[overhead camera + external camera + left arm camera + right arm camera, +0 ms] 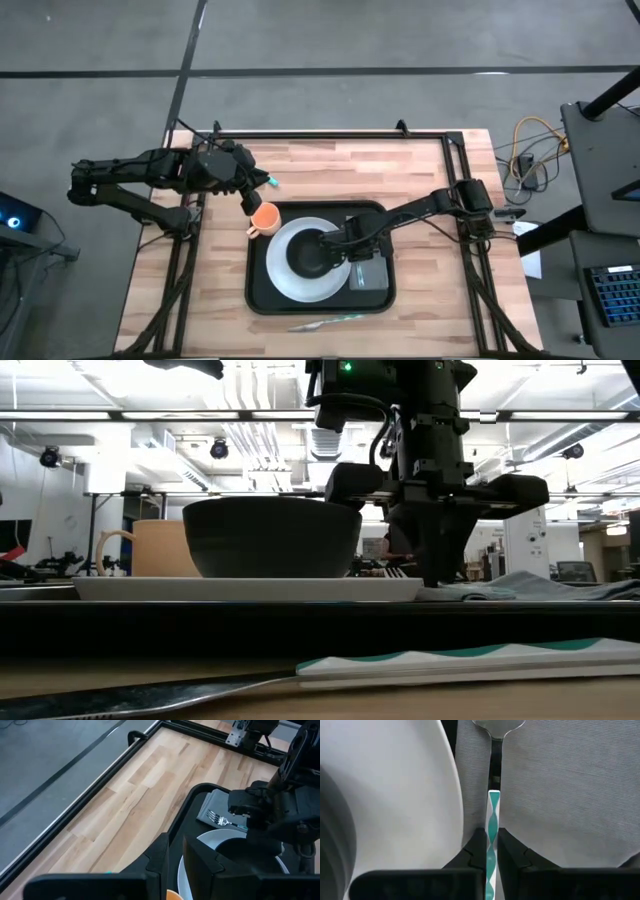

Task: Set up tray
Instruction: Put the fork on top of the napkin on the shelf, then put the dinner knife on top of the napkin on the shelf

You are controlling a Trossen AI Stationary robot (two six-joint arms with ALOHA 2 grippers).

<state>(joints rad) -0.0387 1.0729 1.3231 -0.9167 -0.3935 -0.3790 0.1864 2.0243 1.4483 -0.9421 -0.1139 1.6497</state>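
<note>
Fork (493,805) clamped by its teal handle in right gripper (492,836), low over napkin (560,795), just beside plate (410,795). Thin handle, narrow pinch: could easily twist on release and end up crooked, or slide off onto the plate rim. Might also drag the napkin along if lifted away too flat. Left gripper (250,203) hangs empty above mug (265,217) at the tray's corner on the left arm's side. Can't tell whether on the rim or just outside it; could tip if left half on the rim.

Tray (262,290) sitting mid-desk (180,300), closer to the edge with the knife (325,323).

Count:
- one tray
- one plate
- one bowl (312,252), on the plate
- one napkin
- one fork
- one mug
- one knife, off the tray
- two grippers, only the right one busy
</note>
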